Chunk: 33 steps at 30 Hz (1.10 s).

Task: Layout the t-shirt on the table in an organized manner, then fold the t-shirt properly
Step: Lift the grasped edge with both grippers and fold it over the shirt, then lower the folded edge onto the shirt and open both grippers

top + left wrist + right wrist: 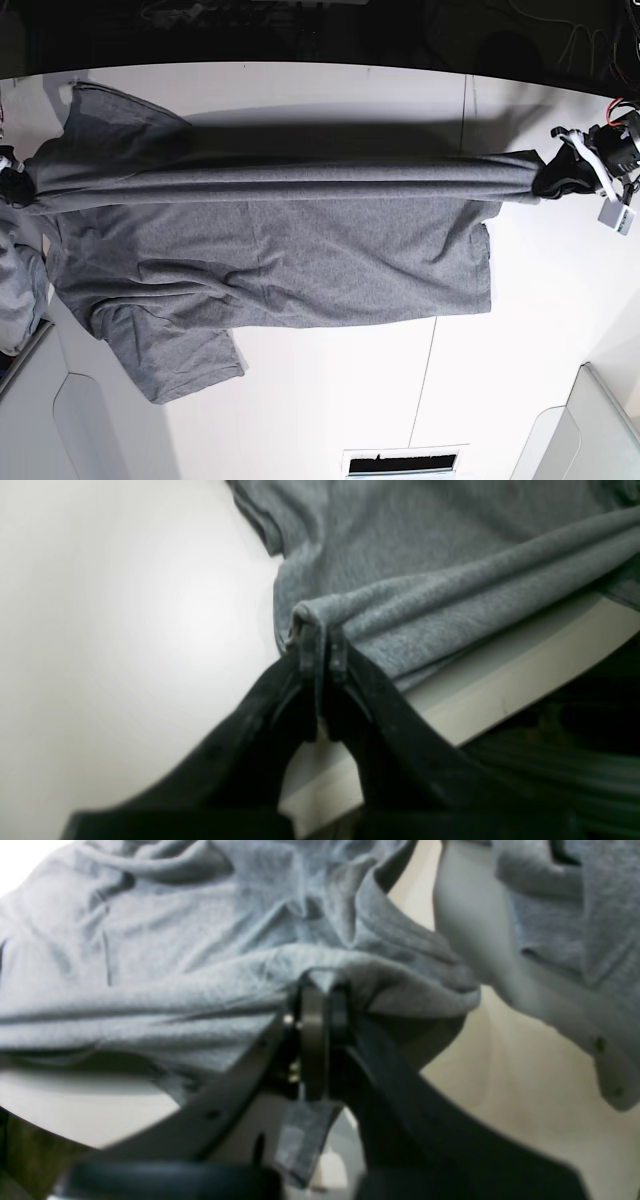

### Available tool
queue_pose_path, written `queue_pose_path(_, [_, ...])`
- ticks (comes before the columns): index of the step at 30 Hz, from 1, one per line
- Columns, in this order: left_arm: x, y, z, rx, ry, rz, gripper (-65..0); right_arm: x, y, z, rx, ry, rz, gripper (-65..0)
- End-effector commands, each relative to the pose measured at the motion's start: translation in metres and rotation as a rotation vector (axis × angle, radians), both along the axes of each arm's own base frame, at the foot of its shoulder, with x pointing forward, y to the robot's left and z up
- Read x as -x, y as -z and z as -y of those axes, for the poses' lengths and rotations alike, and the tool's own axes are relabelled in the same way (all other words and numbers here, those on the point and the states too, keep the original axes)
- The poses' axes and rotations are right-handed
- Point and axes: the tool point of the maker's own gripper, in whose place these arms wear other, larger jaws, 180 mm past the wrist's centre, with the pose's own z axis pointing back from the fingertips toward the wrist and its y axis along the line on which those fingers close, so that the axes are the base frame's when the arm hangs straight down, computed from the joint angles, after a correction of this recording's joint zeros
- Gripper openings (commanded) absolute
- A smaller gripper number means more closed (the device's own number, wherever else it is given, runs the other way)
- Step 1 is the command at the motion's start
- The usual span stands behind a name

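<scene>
Two hands pinching t-shirt (280,250), table (320,400), bin (600,430) nearby

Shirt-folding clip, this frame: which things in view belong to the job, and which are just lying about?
In the job:
- t-shirt, one edge stretched taut between both arms
- table
- left gripper, shut on the shirt
- right gripper, shut on the shirt

Lying about:
- light grey bins at the near corners
- paler cloth bundle at the base view's left edge

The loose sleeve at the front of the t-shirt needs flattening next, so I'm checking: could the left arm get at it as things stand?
Probably not yet. The left gripper is shut on the t-shirt, holding its stretched edge taut with the right gripper. The loose sleeve lies unobstructed on the table, diagonally opposite.
</scene>
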Motion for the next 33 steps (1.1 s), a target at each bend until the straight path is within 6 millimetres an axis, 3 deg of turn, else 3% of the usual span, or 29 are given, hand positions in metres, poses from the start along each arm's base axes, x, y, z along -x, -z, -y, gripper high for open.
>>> queue_pose_path(1, [-0.013, -0.012, -0.012, -0.022, -0.02, 0.044, -65.0, -0.019, -0.019, 0.008, 0.031, 0.0, 0.065, -65.0])
queue_pose_path(5, [-0.029, -0.004, -0.017, -0.017, -0.038, 0.036, -65.0, -0.04, -0.011, -0.005, 0.059, -0.039, 0.069, -65.0])
queue_pose_path(13, [-0.051, 0.028, 0.0, -0.052, 0.019, 0.015, -65.0, -0.067, 0.002, -0.017, 0.08, -0.052, 0.074, -65.0])
queue_pose_path(14, [-0.052, 0.031, 0.002, -0.056, 0.026, 0.008, -65.0, -0.067, 0.003, -0.018, 0.076, -0.052, 0.074, -63.1])
queue_pose_path(15, [-0.054, 0.032, 0.003, -0.058, 0.031, 0.004, -64.5, -0.066, 0.004, -0.02, 0.071, -0.052, 0.07, -54.7])
queue_pose_path(17, [-0.056, 0.031, 0.005, -0.057, 0.036, 0.006, -57.1, -0.063, 0.008, -0.022, 0.07, -0.06, 0.044, -42.1])
queue_pose_path(19, [-0.057, 0.03, 0.005, -0.057, 0.035, 0.011, -51.4, -0.06, 0.007, -0.024, 0.052, -0.066, 0.025, -39.7])
queue_pose_path(22, [-0.055, 0.032, 0.005, -0.061, 0.039, -0.003, -49.8, -0.057, -0.004, -0.018, 0.014, -0.034, 0.032, -39.7])
queue_pose_path(27, [-0.048, 0.039, 0.004, -0.076, 0.051, -0.052, -49.9, -0.028, -0.012, 0.015, 0.019, 0.07, 0.044, -39.7])
queue_pose_path(33, [-0.052, 0.032, 0.01, -0.01, 0.034, -0.029, -49.9, 0.029, 0.02, 0.02, 0.0, 0.09, -0.087, -39.7])
